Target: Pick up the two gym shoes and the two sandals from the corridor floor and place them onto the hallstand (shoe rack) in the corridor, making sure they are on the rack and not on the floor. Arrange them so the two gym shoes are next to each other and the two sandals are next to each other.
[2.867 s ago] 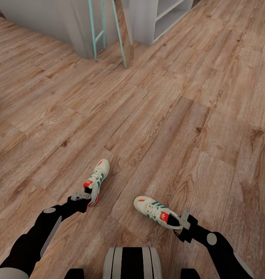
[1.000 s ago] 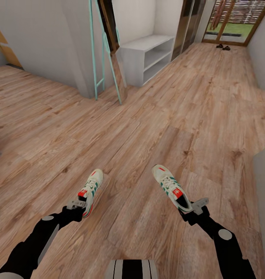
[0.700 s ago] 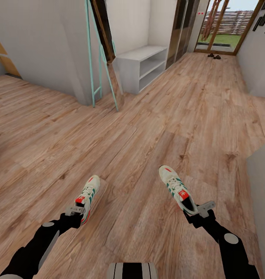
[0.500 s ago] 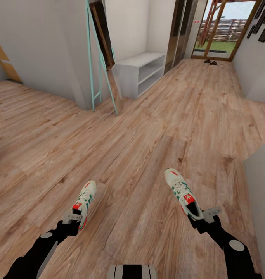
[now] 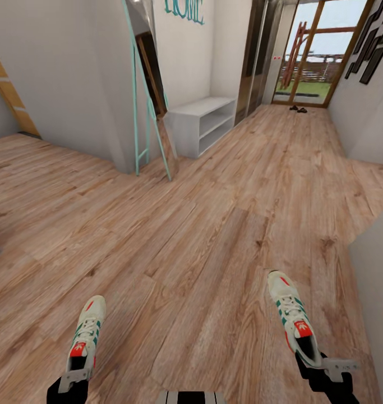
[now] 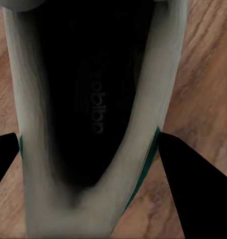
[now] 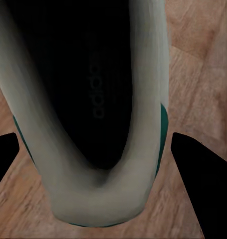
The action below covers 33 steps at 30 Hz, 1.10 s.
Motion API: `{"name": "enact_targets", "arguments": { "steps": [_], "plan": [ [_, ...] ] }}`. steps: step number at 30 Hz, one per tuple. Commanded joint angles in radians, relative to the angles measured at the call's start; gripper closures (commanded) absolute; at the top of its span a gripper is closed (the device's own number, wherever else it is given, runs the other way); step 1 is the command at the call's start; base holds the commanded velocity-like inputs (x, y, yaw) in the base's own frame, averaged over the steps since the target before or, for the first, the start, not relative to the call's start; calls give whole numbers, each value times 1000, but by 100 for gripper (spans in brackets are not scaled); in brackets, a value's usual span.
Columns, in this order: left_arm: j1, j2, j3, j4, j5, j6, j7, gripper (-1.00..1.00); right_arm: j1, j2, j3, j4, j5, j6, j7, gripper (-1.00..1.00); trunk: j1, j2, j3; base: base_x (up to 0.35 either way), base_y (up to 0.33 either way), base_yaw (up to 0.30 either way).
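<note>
While each arm carries one shoe above the floor [image 5: 202, 235], the left pincer [image 5: 73, 380] is clamped on the heel of the left shoe [image 5: 86, 338] and the right pincer [image 5: 330, 367] on the heel of the right shoe [image 5: 294, 325]. Both wrist views look into a dark shoe opening with a finger on either side. Light and soft-walled, the shoes should ride well by the stiffer heel collar, though they may swing. Ahead, a white bench [image 5: 199, 124] shows two open shelves, apparently empty. The sandals [image 5: 298, 109] lie far off by the glass door.
</note>
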Motion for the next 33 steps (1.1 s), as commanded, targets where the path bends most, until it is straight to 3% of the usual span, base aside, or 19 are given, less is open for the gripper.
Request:
{"name": "enact_targets", "arguments": {
  "steps": [1, 17, 24, 33],
  "plan": [
    [3, -1, -5, 2, 11, -7, -1, 100, -1, 1, -16, -2, 10, -10, 5, 100, -1, 0, 3, 0, 0, 0],
    [10, -4, -5, 12, 11, -12, 0, 100, 1, 3, -34, -21, 11, -15, 5, 100, -8, 4, 65, 0, 0, 0],
    [10, -5, -6, 13, 7, -12, 0, 100, 1, 7, -33, -17, 13, -16, 5, 100, -8, 4, 65, 0, 0, 28],
    [15, -6, -6, 16, 6, -14, 0, 100, 1, 29, -34, -15, 17, -17, 4, 100, -8, 4, 65, 0, 0, 238]
  ]
}}
